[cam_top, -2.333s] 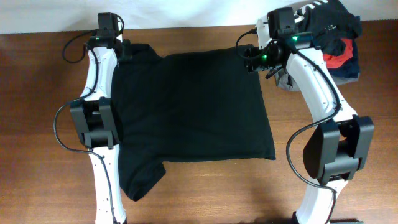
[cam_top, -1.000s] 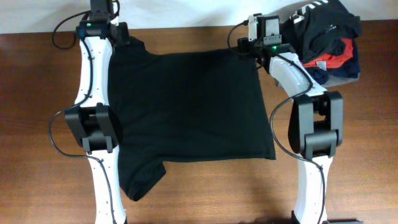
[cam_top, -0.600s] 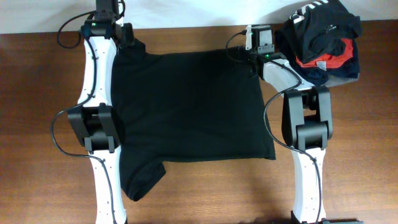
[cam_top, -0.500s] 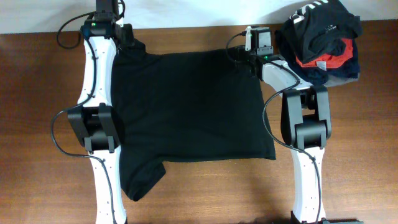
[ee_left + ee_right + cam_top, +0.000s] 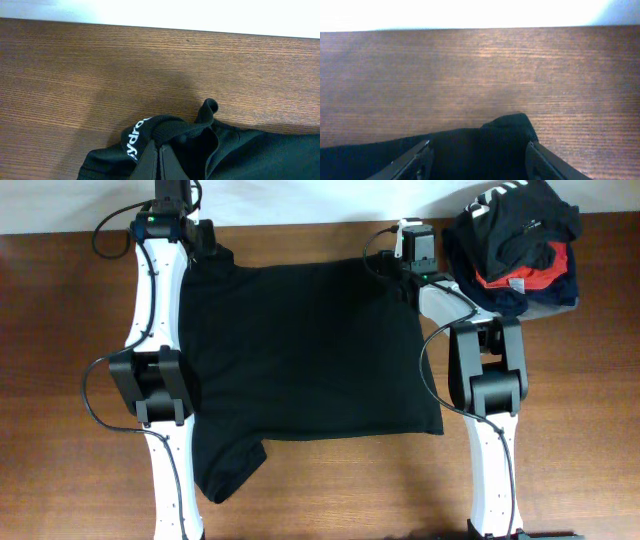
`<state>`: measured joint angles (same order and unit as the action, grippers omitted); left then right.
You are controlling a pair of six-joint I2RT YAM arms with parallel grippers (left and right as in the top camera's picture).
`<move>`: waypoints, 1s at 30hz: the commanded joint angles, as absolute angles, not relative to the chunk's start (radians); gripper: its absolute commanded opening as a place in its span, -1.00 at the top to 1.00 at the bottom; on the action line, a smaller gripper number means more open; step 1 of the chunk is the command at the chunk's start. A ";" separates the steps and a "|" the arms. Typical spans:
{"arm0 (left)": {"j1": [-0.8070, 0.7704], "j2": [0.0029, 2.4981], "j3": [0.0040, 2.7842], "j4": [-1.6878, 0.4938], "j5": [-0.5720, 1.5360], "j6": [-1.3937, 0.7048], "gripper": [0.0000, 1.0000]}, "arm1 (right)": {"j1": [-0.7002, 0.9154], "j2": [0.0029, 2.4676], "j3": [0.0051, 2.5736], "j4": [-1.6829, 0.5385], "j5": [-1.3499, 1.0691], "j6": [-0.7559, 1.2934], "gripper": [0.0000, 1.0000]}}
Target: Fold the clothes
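Note:
The clothes, one black T-shirt (image 5: 310, 350), lie spread flat over the middle of the wooden table. My left gripper (image 5: 204, 246) is at the shirt's far left corner. In the left wrist view it (image 5: 160, 150) is shut on the far sleeve (image 5: 150, 131), which carries white lettering. My right gripper (image 5: 398, 272) is at the far right corner. In the right wrist view it (image 5: 477, 152) stands open, with a raised tip of the black fabric (image 5: 507, 131) between its fingers (image 5: 422, 159), not pinched.
A heap of red, navy and grey garments with a white-striped black top (image 5: 520, 242) lies at the far right corner. One shirt sleeve (image 5: 230, 465) lies near the front left. The table's far edge (image 5: 160, 27) runs just beyond both grippers.
The right arm has swung in and straightened, bringing its wrist over the shirt's far right corner. The left gripper has closed fully and risen at the far left corner.

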<state>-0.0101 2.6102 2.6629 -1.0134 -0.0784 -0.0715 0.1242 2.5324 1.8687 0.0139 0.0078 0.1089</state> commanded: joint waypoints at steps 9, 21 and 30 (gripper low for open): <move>-0.009 2.580 2.679 -1.020 -0.068 -0.067 0.99 | 0.102 2.590 1.910 -0.067 0.035 0.170 0.92; -0.009 2.567 2.679 -1.019 -0.067 -0.067 0.99 | 0.102 2.589 2.341 -0.587 0.023 0.096 0.92; -0.009 2.506 2.679 -1.046 -0.064 -0.067 0.99 | 0.102 2.589 2.577 -0.868 0.011 0.081 0.93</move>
<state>-0.0101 2.5961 2.6629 -1.0378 -0.0780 -0.0715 0.1017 2.5893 2.5347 -0.8330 0.0105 0.0933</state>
